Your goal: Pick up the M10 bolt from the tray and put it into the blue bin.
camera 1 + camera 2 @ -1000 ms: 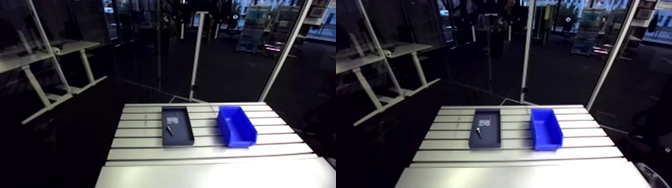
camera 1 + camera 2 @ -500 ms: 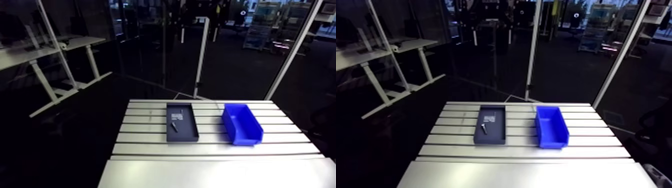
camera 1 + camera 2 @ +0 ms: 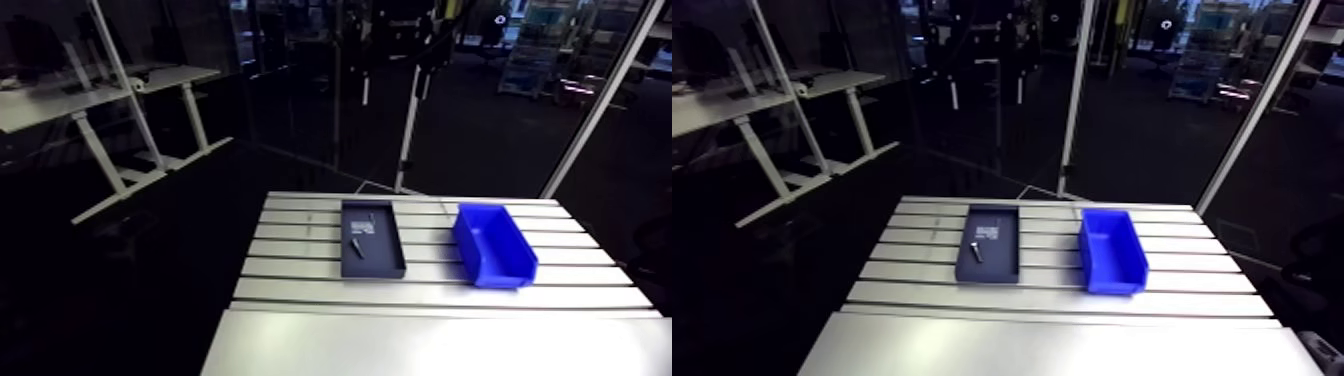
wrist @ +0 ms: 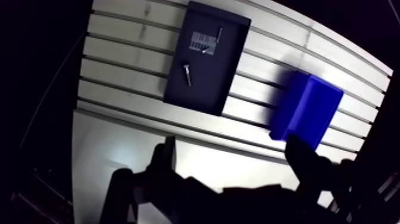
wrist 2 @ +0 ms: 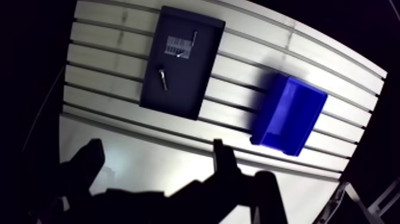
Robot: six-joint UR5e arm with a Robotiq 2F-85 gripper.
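Nothing on the table has moved since the earlier frames; only the arm camera has shifted, so the whole scene sits differently. We see the slotted aluminium table point(image 3: 430, 290) carrying two containers side by side, clearly apart. The gripper point(image 4: 232, 156) hangs high above the table's plain near edge, its two dark fingers spread wide with nothing between them. The dark rectangular tray point(image 3: 375, 262) lies beside the blue plastic bin point(image 3: 495, 245). The small metal M10 bolt point(image 4: 187, 74) lies flat inside the tray, near a white printed label point(image 4: 201, 42).
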